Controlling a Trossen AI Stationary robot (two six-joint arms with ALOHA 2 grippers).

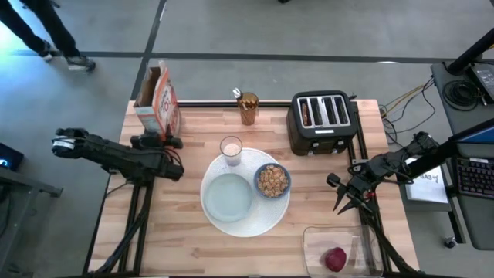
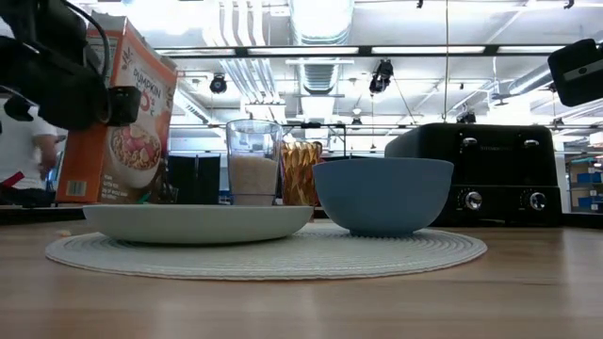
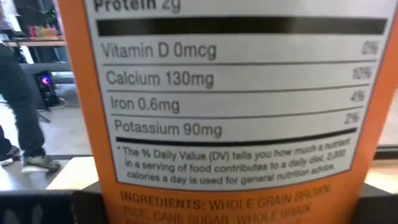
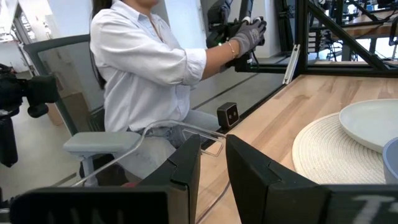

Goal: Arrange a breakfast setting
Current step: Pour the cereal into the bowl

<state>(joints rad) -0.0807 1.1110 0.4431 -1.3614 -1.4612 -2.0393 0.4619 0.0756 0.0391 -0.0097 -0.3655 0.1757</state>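
Plate (image 1: 228, 198) and bowl (image 1: 272, 181) set on mat; left gripper (image 1: 151, 142) pinching cereal box (image 1: 158, 102) beside plate to steady it, right gripper (image 4: 211, 163) narrowly parted, idle.

A round placemat (image 1: 245, 220) lies mid-counter (image 1: 185, 247). On it sit the smaller plate (image 1: 229, 195), toward the left, and the bowl (image 1: 272, 181), just beside it on the right. The glass (image 1: 231, 148) stands behind the plate at the mat's far edge. Cereal box (image 1: 157, 100): far left corner. Toaster (image 1: 322, 120): far right. A jar (image 1: 248, 107) stands between them. A fruit (image 1: 334, 259) lies in a tray (image 1: 316, 239) at the near right.
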